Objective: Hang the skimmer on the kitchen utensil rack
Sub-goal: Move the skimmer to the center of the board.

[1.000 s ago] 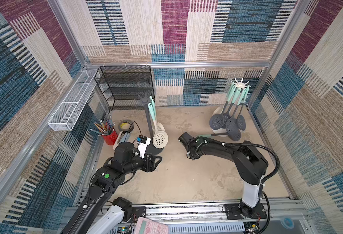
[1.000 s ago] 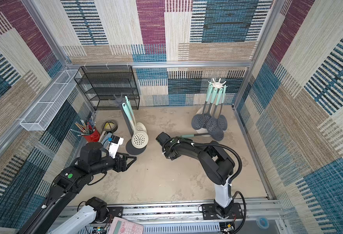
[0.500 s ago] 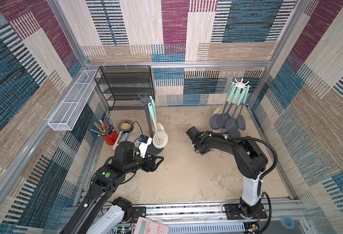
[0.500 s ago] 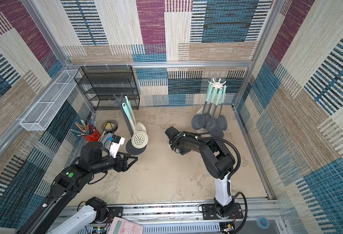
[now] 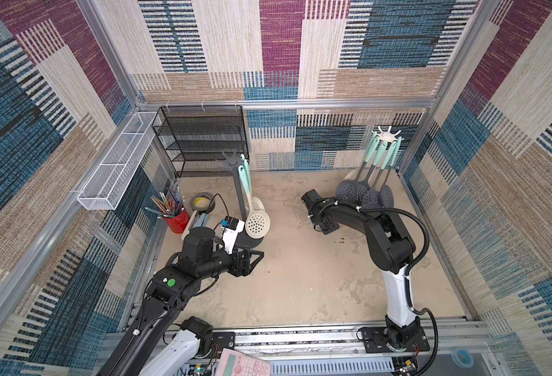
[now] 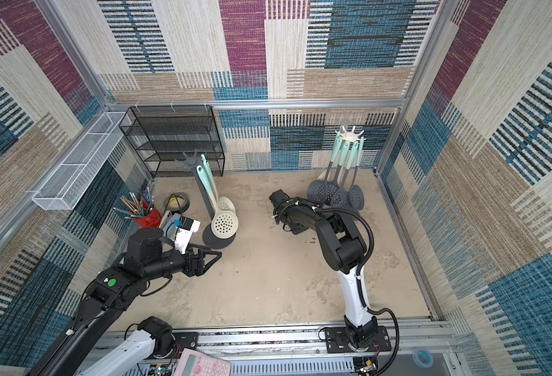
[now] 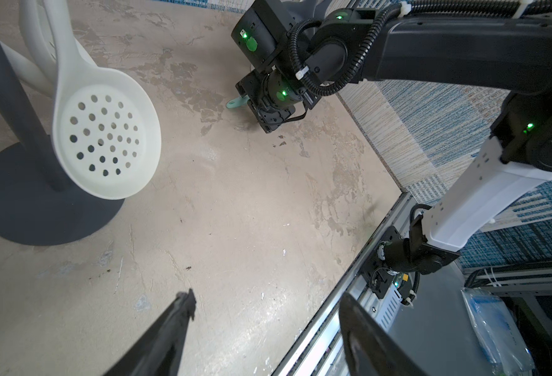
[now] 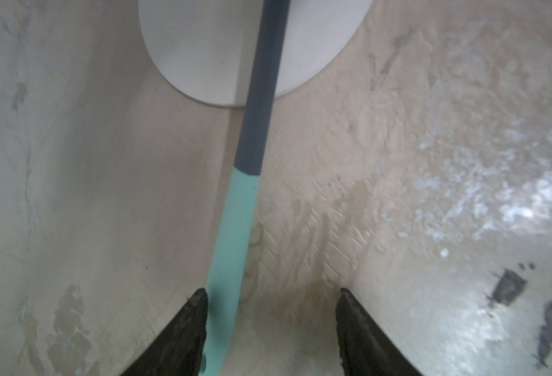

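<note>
Red cup (image 5: 177, 223): stands upright by the left wall and holds a bundle of pencils (image 5: 165, 205).
White wire basket (image 5: 111, 172): mounted along the left wall rail.
Black mesh shelf (image 5: 203, 143): stands in the rear left corner.
White utensil rack (image 5: 388, 134): stands rear right, with four grey skimmers (image 5: 362, 193) hanging from its hooks.
Grey utensil rack (image 5: 239, 192): stands left of centre and carries two white skimmers (image 5: 257, 224).
Skimmer (image 8: 235, 228): lies on the floor. The handle is mint, and the grey shaft passes over the white rack's round base (image 8: 186, 48).
Right gripper (image 8: 272, 293): sits low over the floor, jaws apart and straddling the mint handle. One finger (image 8: 190, 325) touches the handle; the other is clear of it.
Left gripper (image 7: 264, 298): jaws apart with nothing between them, near the grey rack's base.
Floor (image 5: 300, 276): beige, mottled and stained.
Walls (image 5: 281, 39): patchwork woven panels in an aluminium frame.
</note>
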`<state>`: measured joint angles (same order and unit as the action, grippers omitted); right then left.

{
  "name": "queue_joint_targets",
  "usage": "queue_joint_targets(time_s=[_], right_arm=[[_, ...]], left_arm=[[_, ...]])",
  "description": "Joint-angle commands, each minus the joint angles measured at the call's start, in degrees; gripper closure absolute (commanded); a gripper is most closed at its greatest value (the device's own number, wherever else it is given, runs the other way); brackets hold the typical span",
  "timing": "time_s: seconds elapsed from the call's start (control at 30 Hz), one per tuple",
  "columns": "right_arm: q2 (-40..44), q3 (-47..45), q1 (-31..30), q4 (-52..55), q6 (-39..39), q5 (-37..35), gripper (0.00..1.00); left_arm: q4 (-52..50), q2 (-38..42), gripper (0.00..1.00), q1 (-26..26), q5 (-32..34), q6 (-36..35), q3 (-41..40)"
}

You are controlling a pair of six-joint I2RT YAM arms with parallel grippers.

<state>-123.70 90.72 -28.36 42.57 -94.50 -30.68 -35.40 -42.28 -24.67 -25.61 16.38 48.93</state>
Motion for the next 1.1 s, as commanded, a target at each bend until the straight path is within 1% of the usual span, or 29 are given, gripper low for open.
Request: queue_joint_targets(time_s=[0.0, 0.23, 0.27, 0.43, 0.5, 0.57, 0.63, 0.87, 1.07], right_arm=[[-2.62, 3.58, 0.70, 5.09, -1.30, -0.22, 0.39], [-7.96, 9.60, 1.55, 10.28, -1.92, 1.48, 0.45], [-8.41, 10.06, 1.64, 10.81, -2.00, 1.79, 0.47], [-9.20, 10.43, 1.64, 12.73, -2.05, 3.61, 0.67], [-8.79, 9.97, 1.64, 13.35, -2.18, 3.95, 0.72], [-7.85, 9.17, 1.64, 14.07, -2.80, 4.13, 0.80], [-5.94, 7.10, 1.60, 13.97, -3.48, 4.22, 0.85], [0.95, -0.28, 0.94, 13.22, -6.48, 4.61, 0.90], [4.61, -5.25, -0.79, 14.55, -10.53, 5.01, 0.90]], left_arm=[[0.90, 0.10, 0.27, -0.02, -0.27, -0.75, 0.38], [0.37, 1.22, 0.27, -0.02, 0.12, -0.69, 0.37], [0.21, 1.51, 0.27, 0.00, 0.22, -0.72, 0.36], [-0.63, 3.19, 0.27, 0.00, 0.89, -0.64, 0.04], [-0.90, 3.78, 0.27, -0.02, 1.17, -0.61, -0.21], [-0.90, 4.25, 0.27, 0.00, 1.17, -0.51, -0.58], [-0.81, 4.58, 0.27, -0.02, 1.09, -0.50, -1.00], [0.60, 5.03, 0.27, -0.03, -0.09, -0.37, -2.57], [0.90, 5.02, 0.27, -0.01, -1.69, -0.63, -3.11]])
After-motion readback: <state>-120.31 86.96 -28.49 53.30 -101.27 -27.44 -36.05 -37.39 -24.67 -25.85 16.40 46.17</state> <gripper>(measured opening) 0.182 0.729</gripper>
